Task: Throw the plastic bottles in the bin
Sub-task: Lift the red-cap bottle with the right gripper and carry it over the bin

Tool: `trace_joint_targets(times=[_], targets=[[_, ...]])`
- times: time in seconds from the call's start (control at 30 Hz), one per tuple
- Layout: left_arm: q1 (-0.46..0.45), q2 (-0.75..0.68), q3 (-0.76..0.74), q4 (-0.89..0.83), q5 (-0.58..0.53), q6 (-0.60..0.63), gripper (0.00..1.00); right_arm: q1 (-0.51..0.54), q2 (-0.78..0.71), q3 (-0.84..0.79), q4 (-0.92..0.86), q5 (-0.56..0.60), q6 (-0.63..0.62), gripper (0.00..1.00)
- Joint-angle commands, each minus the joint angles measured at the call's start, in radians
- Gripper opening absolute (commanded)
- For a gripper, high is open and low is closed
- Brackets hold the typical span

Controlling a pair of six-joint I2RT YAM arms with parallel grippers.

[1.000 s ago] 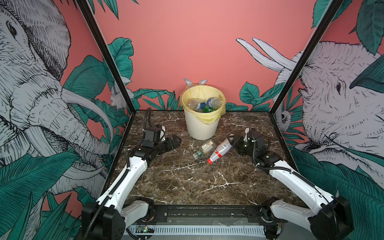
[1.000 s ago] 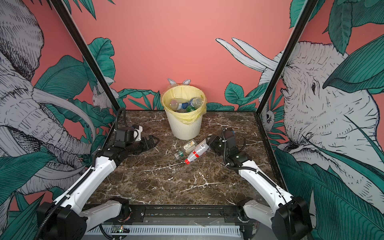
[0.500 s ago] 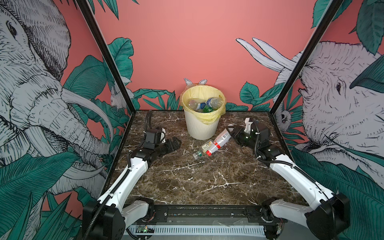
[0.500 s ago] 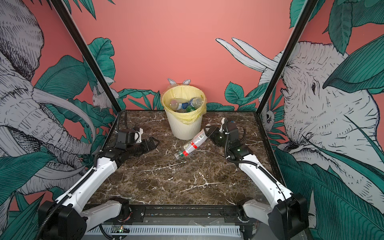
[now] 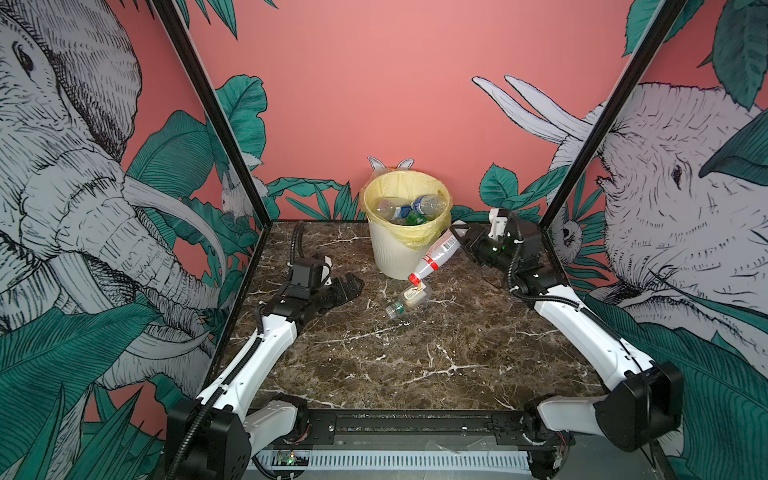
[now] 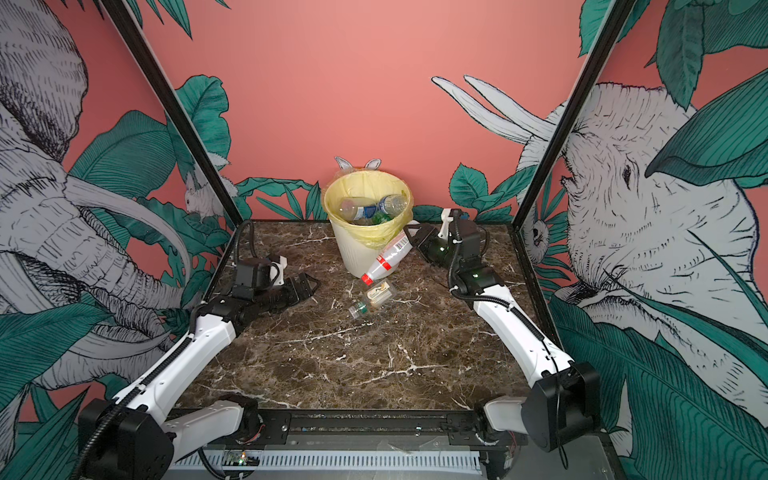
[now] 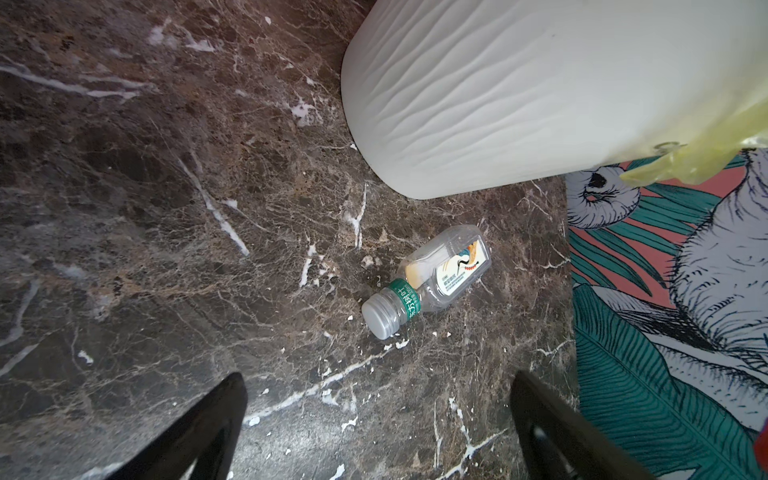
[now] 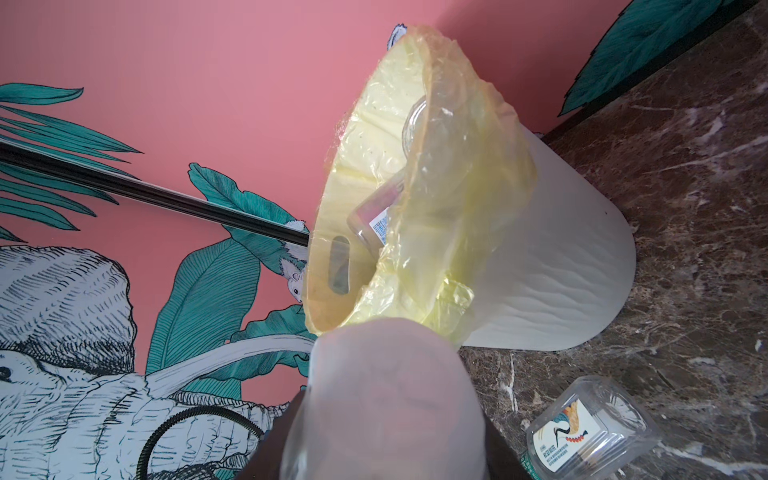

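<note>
Table (image 5: 374, 365): dark brown marble with white veins; carries the bin and one loose bottle.

Bin (image 5: 395, 249): cream-white, ribbed, upright at the back middle of the table, between the two grippers; shows in both top views (image 6: 353, 253) and both wrist views (image 7: 498, 104) (image 8: 573, 257).

Bag (image 5: 424, 237): thin, yellow, lines the bin and folds over its rim, hanging lowest on the side facing the right gripper.

Binned bottles (image 5: 409, 208): lie inside the bin, clear ones with blue labels plus something green; count cannot be told.

Left gripper (image 5: 353, 286): low over the table, left of the bin and well apart from it; jaws spread wide with nothing between them; in the wrist view (image 7: 378, 436) points toward the loose bottle.

Right gripper (image 5: 459, 239): raised just right of the bin, jaws clamped on the base end of the red-cap bottle.

Red-cap bottle (image 5: 436, 255): whitish, red band, barcode label; held off the table, tilted cap-down beside the bin's right wall; contact with the bag cannot be told; fills the near part of the right wrist view (image 8: 386, 399).

Green-band bottle (image 5: 409, 299): clear, squat, grey cap, pale label; lies on its side on the table in front of the bin, near it but apart, cap toward the front edge; untouched by either gripper (image 7: 432, 278).
</note>
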Motion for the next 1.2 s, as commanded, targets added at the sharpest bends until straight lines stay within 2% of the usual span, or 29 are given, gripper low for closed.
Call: trace_joint_targets(times=[0.0,0.43,0.63,0.73,0.87,0.97,1.07,1.17], targets=[[0.008,-0.001,-0.014,0.007,-0.003,0.002,0.99,-0.015,-0.007,-0.007,0.073,-0.024,0.007,0.49],[0.007,0.002,-0.048,0.002,-0.035,0.051,0.99,-0.052,-0.185,-0.143,-0.030,0.028,-0.053,0.49],[0.008,0.041,-0.033,0.010,-0.023,0.057,0.99,-0.052,-0.160,-0.095,-0.036,0.013,-0.044,0.49],[0.008,0.040,-0.034,0.018,-0.023,0.055,0.99,-0.052,-0.089,0.006,-0.021,-0.005,-0.030,0.49],[0.008,0.039,-0.041,0.022,-0.019,0.053,0.99,-0.044,0.065,0.246,-0.013,-0.023,0.007,0.47],[0.008,0.042,-0.048,0.032,-0.011,0.044,0.99,-0.019,0.205,0.456,-0.066,0.065,-0.012,0.47],[0.007,0.050,-0.054,0.052,0.002,0.034,0.99,0.011,0.388,0.690,-0.142,0.178,-0.031,0.57],[0.008,0.060,-0.053,0.066,0.012,0.028,0.99,0.033,0.588,0.972,-0.264,0.220,-0.046,0.71]])
